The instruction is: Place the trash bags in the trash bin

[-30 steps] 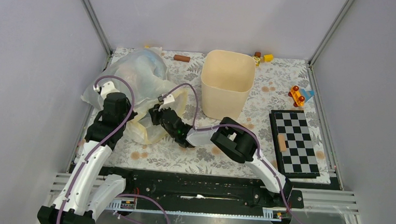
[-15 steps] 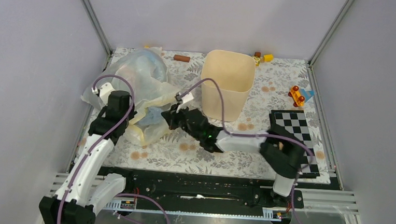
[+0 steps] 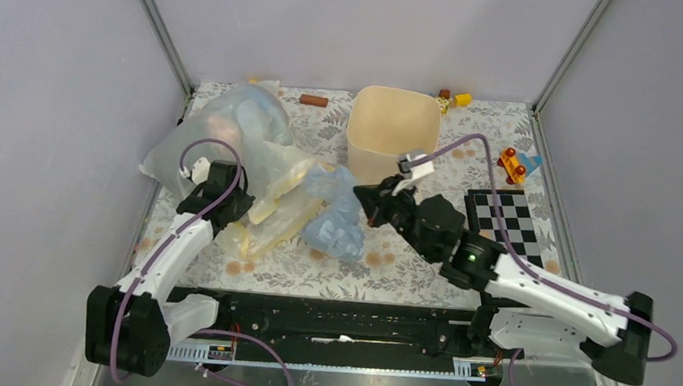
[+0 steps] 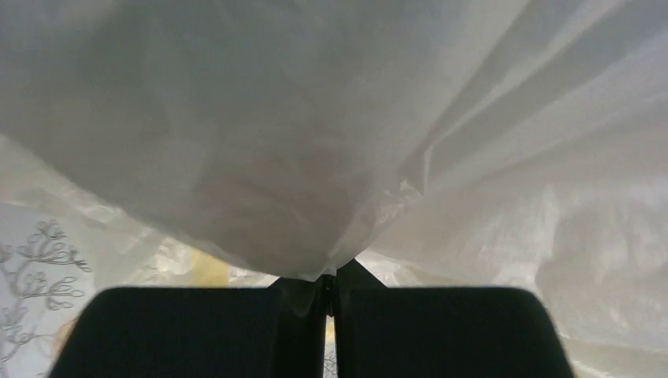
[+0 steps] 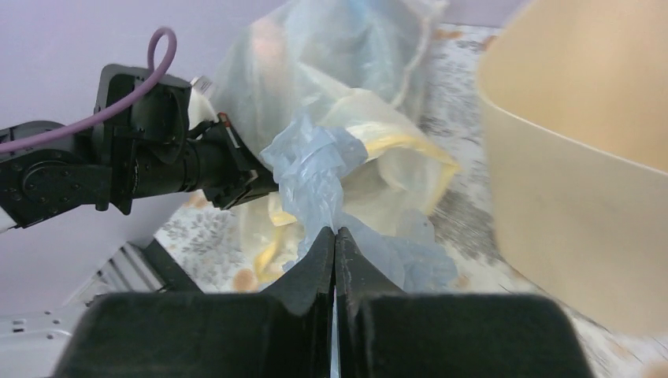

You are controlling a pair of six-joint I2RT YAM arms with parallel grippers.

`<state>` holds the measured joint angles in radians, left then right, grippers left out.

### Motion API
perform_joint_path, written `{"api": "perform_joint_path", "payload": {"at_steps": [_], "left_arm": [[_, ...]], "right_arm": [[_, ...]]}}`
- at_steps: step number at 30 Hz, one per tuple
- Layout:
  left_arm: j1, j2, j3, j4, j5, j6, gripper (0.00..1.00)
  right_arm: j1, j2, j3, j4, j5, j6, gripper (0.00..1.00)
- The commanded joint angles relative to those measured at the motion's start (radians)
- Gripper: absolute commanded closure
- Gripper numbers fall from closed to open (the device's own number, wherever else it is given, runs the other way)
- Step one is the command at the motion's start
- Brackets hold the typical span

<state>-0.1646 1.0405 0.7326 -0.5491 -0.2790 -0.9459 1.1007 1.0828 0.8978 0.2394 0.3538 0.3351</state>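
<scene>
Your right gripper (image 5: 335, 236) has its fingers pressed tight together on a twisted neck of the pale blue trash bag (image 5: 313, 169), with no gap showing between them. From that pinch the bag runs away in a crinkled rope toward the left arm. The rest bunches beside the fingers over the flowered bench cover (image 3: 289, 266), about midway between the left and right edges. The bag is wholly outside the trash bin (image 3: 394, 129), which stands upright and open near the middle of the far edge, just beyond your right gripper.

Your left gripper (image 4: 327, 277) is clenched too, on a fold of the clear whitish bag (image 4: 331, 134), whose film fills that wrist's view. That bulky bag sits toward the far left corner. That bag's yellow-edged mouth (image 3: 285, 215) lies between the two grippers, and touches the blue one.

By the right edge you have a checkerboard (image 3: 519, 231), with an orange toy (image 3: 512, 165) beyond it. Yellow blocks (image 3: 452, 99) and a brown cylinder (image 3: 313, 100) lie along the far edge.
</scene>
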Motion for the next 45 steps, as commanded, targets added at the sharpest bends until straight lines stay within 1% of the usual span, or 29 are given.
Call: {"api": "perform_joint_path", "payload": {"at_steps": [1, 4, 6, 7, 9, 11, 14, 16, 18, 21, 23, 25, 26, 27, 29, 30, 32, 34, 35, 37, 39, 41, 43, 45], "left_arm": [[-0.002, 0.051, -0.106, 0.247, 0.075, -0.129, 1.00], [-0.013, 0.108, -0.180, 0.415, 0.055, -0.206, 1.00], [-0.013, 0.192, -0.182, 0.500, 0.047, -0.229, 1.00], [-0.013, 0.242, -0.159, 0.510, 0.034, -0.235, 1.00], [-0.013, 0.352, -0.086, 0.482, -0.011, -0.239, 1.00], [-0.013, 0.438, -0.007, 0.413, -0.130, -0.255, 1.00], [0.011, 0.531, 0.066, 0.392, -0.248, -0.259, 1.00], [0.030, 0.591, 0.110, 0.397, -0.273, -0.231, 1.00], [0.034, 0.618, 0.158, 0.385, -0.290, -0.200, 1.00], [0.032, 0.599, 0.180, 0.379, -0.266, -0.167, 1.00], [0.022, 0.546, 0.160, 0.392, -0.218, -0.136, 0.89], [0.003, 0.464, 0.127, 0.395, -0.189, -0.103, 0.67], [-0.002, 0.410, 0.106, 0.404, -0.162, -0.075, 0.54], [-0.002, 0.359, 0.092, 0.395, -0.130, -0.053, 0.37], [-0.002, 0.256, 0.080, 0.342, -0.074, -0.021, 0.20], [-0.003, 0.206, 0.075, 0.318, -0.017, 0.002, 0.12], [-0.005, 0.102, 0.066, 0.277, 0.073, 0.039, 0.08], [-0.007, 0.000, 0.040, 0.286, 0.184, 0.079, 0.05], [-0.007, -0.047, 0.025, 0.310, 0.253, 0.105, 0.03], [-0.009, -0.139, -0.008, 0.386, 0.447, 0.169, 0.01], [-0.012, -0.184, -0.030, 0.415, 0.592, 0.186, 0.01], [-0.028, -0.215, -0.074, 0.483, 0.738, 0.188, 0.01], [-0.065, -0.244, -0.147, 0.587, 0.821, 0.146, 0.01], [-0.119, -0.276, -0.223, 0.670, 0.838, 0.100, 0.01]], "right_arm": [[0.002, -0.170, -0.032, -0.322, 0.205, 0.020, 1.00], [0.002, -0.281, -0.056, -0.425, 0.252, 0.052, 1.00], [0.001, -0.346, -0.063, -0.481, 0.274, 0.064, 1.00], [0.002, -0.373, -0.064, -0.508, 0.281, 0.064, 1.00], [0.002, -0.418, -0.058, -0.566, 0.283, 0.065, 1.00], [0.002, -0.435, -0.043, -0.622, 0.275, 0.068, 1.00], [0.002, -0.438, -0.011, -0.711, 0.291, 0.085, 1.00], [0.002, -0.447, -0.001, -0.744, 0.312, 0.093, 1.00], [0.002, -0.463, -0.004, -0.758, 0.328, 0.099, 1.00], [0.002, -0.484, -0.013, -0.760, 0.319, 0.107, 1.00], [0.002, -0.485, -0.020, -0.746, 0.287, 0.110, 1.00], [0.002, -0.464, -0.020, -0.716, 0.217, 0.107, 1.00], [0.002, -0.451, -0.019, -0.689, 0.155, 0.095, 1.00], [0.002, -0.439, -0.015, -0.649, 0.074, 0.077, 1.00], [0.002, -0.410, 0.011, -0.572, -0.098, 0.048, 1.00], [0.003, -0.395, 0.032, -0.544, -0.158, 0.043, 1.00], [0.002, -0.374, 0.077, -0.506, -0.231, 0.037, 1.00], [0.002, -0.360, 0.089, -0.490, -0.238, 0.023, 1.00], [0.002, -0.353, 0.086, -0.488, -0.224, 0.015, 1.00], [0.002, -0.339, 0.053, -0.494, -0.167, 0.015, 1.00], [0.002, -0.332, 0.002, -0.494, -0.099, 0.028, 1.00], [0.002, -0.322, -0.051, -0.494, -0.039, 0.039, 1.00], [0.002, -0.310, -0.103, -0.493, 0.007, 0.046, 1.00], [0.002, -0.290, -0.145, -0.493, 0.013, 0.050, 1.00]]}}
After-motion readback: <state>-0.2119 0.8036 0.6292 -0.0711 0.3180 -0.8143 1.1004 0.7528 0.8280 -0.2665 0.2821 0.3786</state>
